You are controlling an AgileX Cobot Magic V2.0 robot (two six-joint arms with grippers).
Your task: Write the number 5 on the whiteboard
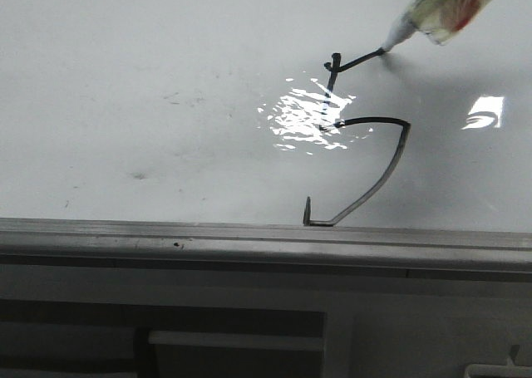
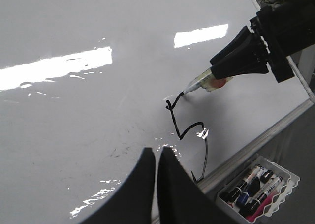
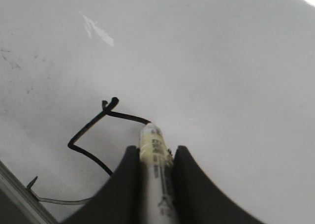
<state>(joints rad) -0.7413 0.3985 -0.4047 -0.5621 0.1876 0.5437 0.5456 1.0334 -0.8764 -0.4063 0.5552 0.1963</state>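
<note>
Black number 5 (image 1: pixel 357 145), left wrist view alone shows marker tray (image 2: pixel 261 184)

marker (image 1: pixel 445 4) body cut by frame top | tray markers' (image 2: pixel 256 184) labels unreadable

Looks like a lab or office: flat whiteboard (image 1: pixel 125 79), metal frame (image 1: pixel 249 237), tray of markers (image 2: pixel 258 187) beside it.

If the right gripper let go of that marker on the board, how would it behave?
The marker looks round and smooth-barrelled, so it would probably roll on the glossy whiteboard. It seems stiff and light, held by the right gripper alone. Its tip rests at the number 5, so slipping might smear ink.
</note>
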